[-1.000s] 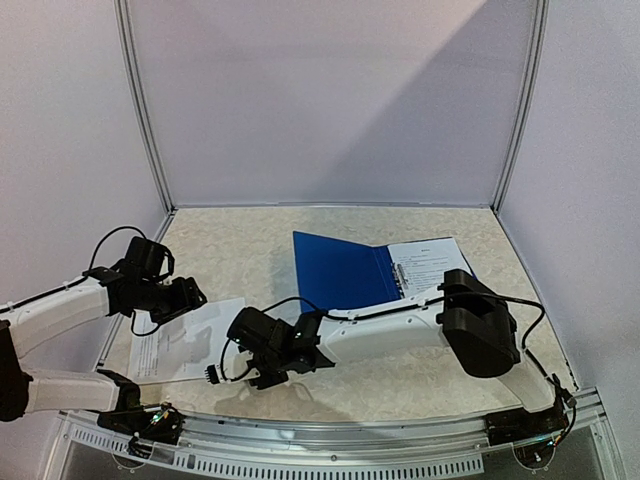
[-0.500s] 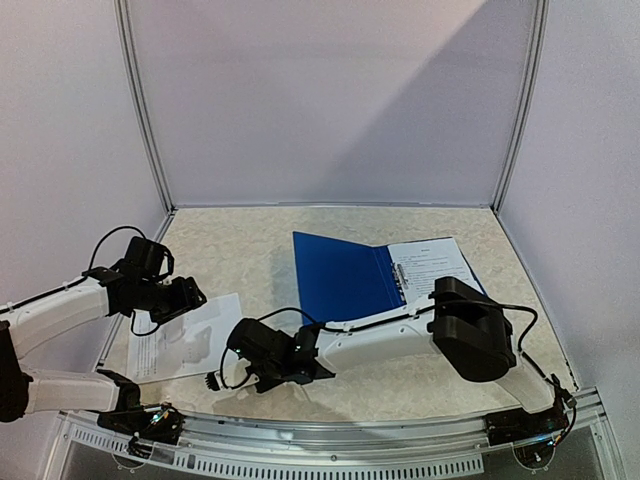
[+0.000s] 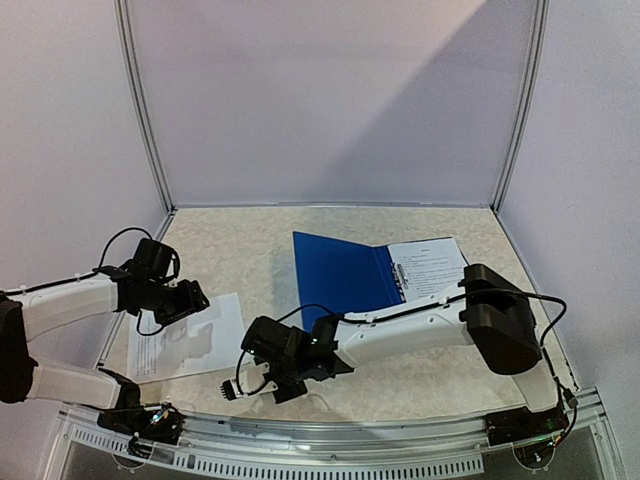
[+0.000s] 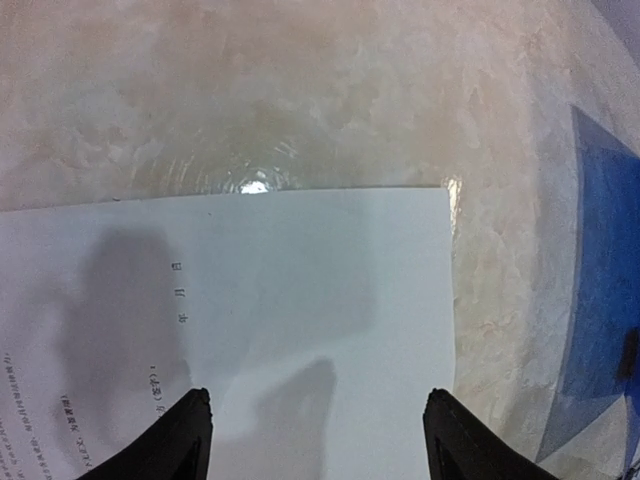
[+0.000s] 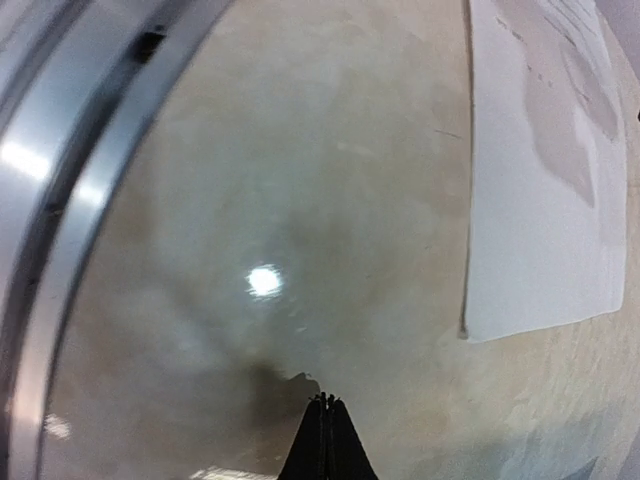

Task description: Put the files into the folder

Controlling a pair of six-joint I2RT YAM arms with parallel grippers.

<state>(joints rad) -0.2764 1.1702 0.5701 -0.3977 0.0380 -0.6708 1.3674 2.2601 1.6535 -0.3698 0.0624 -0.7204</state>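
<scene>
The blue folder (image 3: 338, 268) lies open in the middle of the table, with a printed white sheet (image 3: 430, 263) on its right half beside the metal clip. One loose sheet of the files (image 3: 185, 337) lies flat at the front left. My left gripper (image 3: 190, 299) hovers over that sheet's far right part, open, its fingers (image 4: 190, 440) astride blank paper (image 4: 300, 300) and holding nothing. My right gripper (image 3: 237, 387) is low over bare table just off the sheet's near right corner (image 5: 540, 200). It is shut (image 5: 325, 430) and empty.
A metal rail (image 3: 330, 437) runs along the table's front edge, close to my right gripper and seen as a grey band (image 5: 60, 200) in the right wrist view. White walls enclose the back and both sides. The folder's blue cover (image 4: 600, 300) lies right of the loose sheet.
My right gripper has closed from part open to shut and shifted a little right and toward the front edge. The left arm edged slightly right over the sheet.
</scene>
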